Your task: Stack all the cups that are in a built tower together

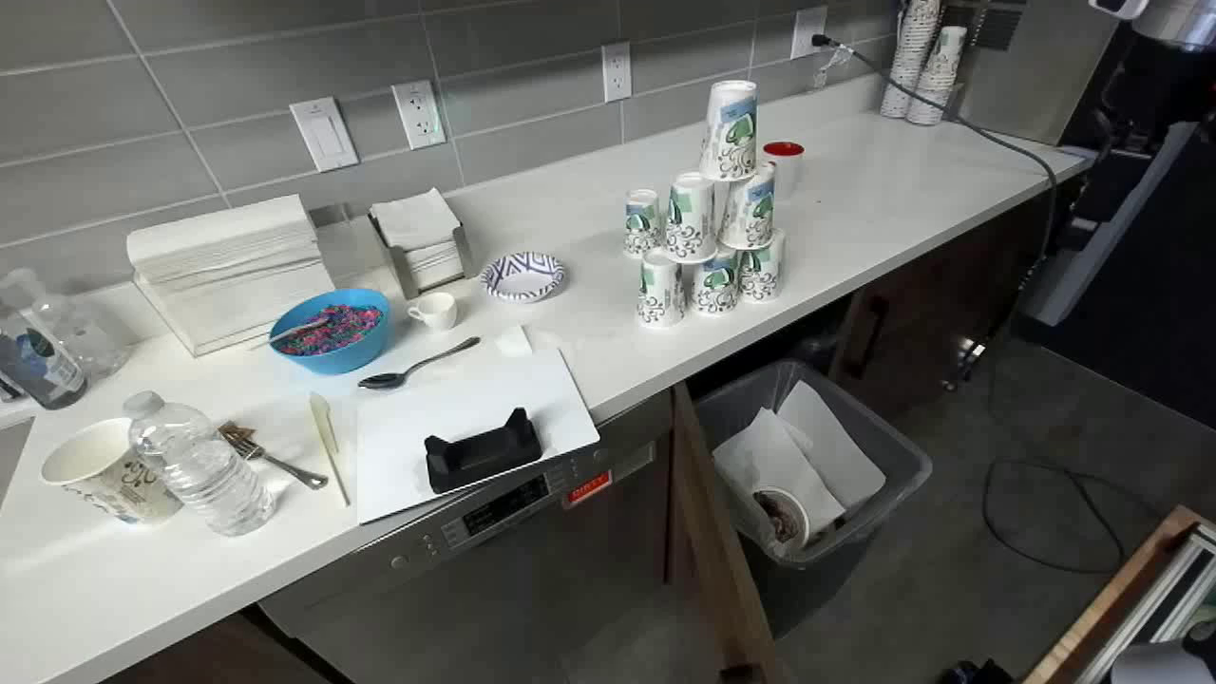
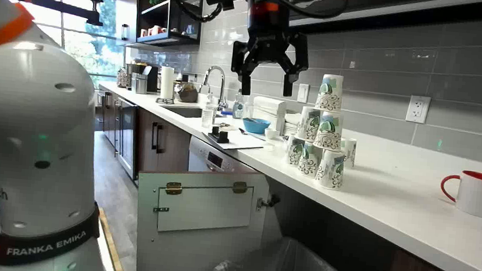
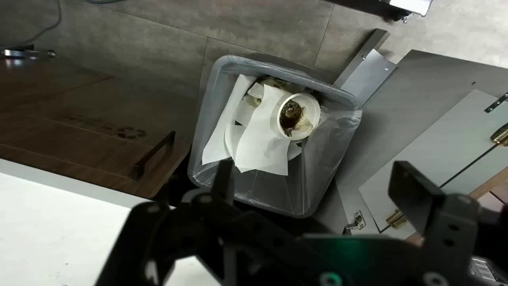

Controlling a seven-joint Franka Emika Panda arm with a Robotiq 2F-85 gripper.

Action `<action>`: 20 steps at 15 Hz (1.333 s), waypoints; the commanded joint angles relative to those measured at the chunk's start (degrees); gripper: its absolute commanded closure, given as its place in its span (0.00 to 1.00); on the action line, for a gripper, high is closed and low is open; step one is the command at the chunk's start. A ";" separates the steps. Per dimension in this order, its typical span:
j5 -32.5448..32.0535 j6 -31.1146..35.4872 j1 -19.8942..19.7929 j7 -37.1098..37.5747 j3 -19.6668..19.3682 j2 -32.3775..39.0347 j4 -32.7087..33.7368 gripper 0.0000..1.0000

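Note:
White paper cups with green prints stand upside down on the counter as a pyramid tower. Three bottom cups (image 1: pixel 714 285) carry two middle cups (image 1: pixel 692 218) and one top cup (image 1: pixel 730 130); the same top cup shows in an exterior view (image 2: pixel 330 92). A lone alike cup (image 1: pixel 642 225) stands apart behind the tower, also seen in an exterior view (image 2: pixel 348 152). My gripper (image 2: pixel 267 86) is open and empty, in the air well above counter height, apart from the tower. In the wrist view my gripper (image 3: pixel 313 174) has its fingers wide apart; no tower cups show there.
A white mug with red inside (image 2: pixel 479 195) stands on the counter (image 1: pixel 883 180). A trash bin (image 3: pixel 278 194) and an open cabinet door (image 2: pixel 204 211) are below the counter edge. A blue bowl (image 1: pixel 332 332), patterned bowl (image 1: pixel 522 277), black holder (image 1: pixel 483 451) and stacked cups (image 1: pixel 917 57) stand around.

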 commanded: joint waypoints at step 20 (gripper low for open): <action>7.43 12.85 12.03 -14.18 0.87 27.23 26.21 0.00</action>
